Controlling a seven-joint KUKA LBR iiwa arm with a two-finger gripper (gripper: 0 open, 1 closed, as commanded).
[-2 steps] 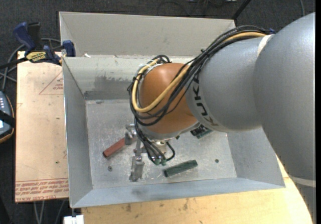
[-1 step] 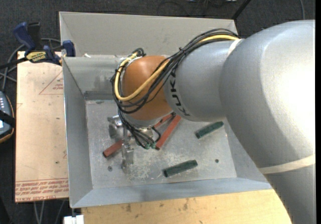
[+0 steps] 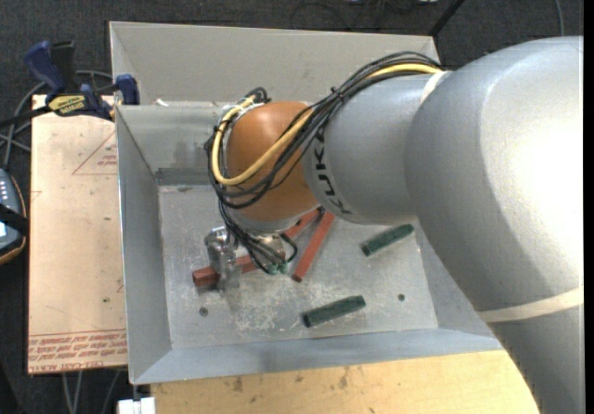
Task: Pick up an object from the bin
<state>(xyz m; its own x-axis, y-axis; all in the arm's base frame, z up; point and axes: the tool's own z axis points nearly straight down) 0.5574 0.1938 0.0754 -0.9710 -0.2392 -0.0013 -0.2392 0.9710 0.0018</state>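
My gripper (image 3: 223,256) is low over the bin floor, left of the middle, under the arm's orange cover. It stands right at a small red-brown block (image 3: 205,278) that lies flat there, with the block's left end poking out beside it. Whether the block is gripped is hidden. A thin red stick (image 3: 312,251) lies slanted just to the right of the gripper, its upper end under the cover.
Two dark green sticks lie on the floor: one (image 3: 387,239) at the right, one (image 3: 333,311) near the front wall. Pale dust or crumbs are scattered over the floor. The arm and its cover hide the bin's middle and right rear.
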